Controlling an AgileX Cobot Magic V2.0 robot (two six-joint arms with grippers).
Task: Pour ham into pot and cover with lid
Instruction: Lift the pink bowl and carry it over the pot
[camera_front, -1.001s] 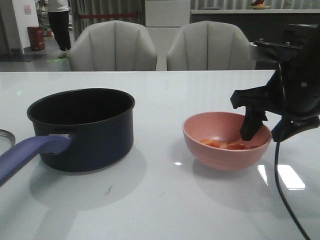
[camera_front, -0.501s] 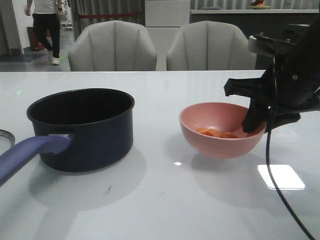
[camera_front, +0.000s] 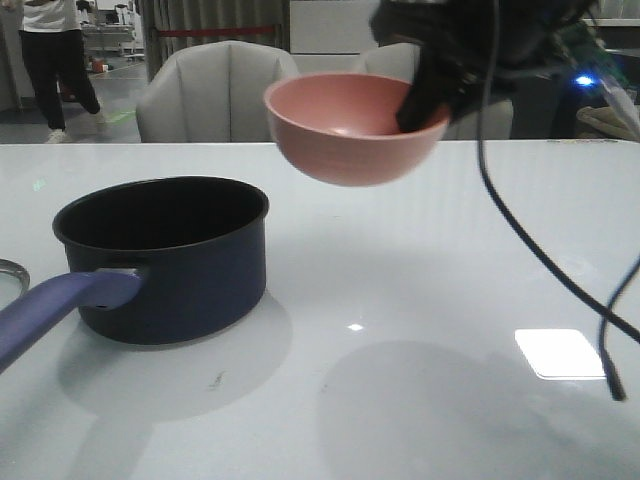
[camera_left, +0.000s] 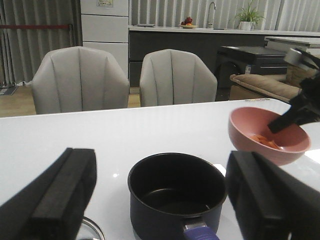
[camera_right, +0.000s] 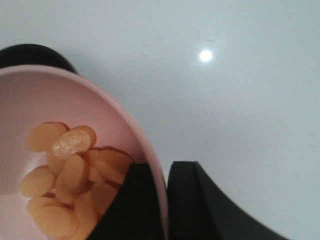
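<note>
My right gripper (camera_front: 425, 100) is shut on the rim of the pink bowl (camera_front: 350, 125) and holds it high in the air, to the right of the pot. In the right wrist view its jaws (camera_right: 165, 200) pinch the bowl wall (camera_right: 105, 115), and several orange-pink ham slices (camera_right: 70, 175) lie inside. The dark navy pot (camera_front: 165, 250) with its purple-blue handle (camera_front: 55, 305) stands on the table at the left, empty inside (camera_left: 175, 192). My left gripper (camera_left: 160, 200) is open, looking over the pot from behind its handle. Only the lid's steel rim (camera_front: 10, 272) shows at the left edge.
The white table (camera_front: 400, 380) spreads under everything. Two grey chairs (camera_front: 225, 90) stand behind its far edge. A black cable (camera_front: 560, 270) hangs from the right arm over the table's right side. A person stands far back at the left.
My right gripper has lifted the pink bowl off the table and carried it up and left, toward the pot. The pot has not moved.
</note>
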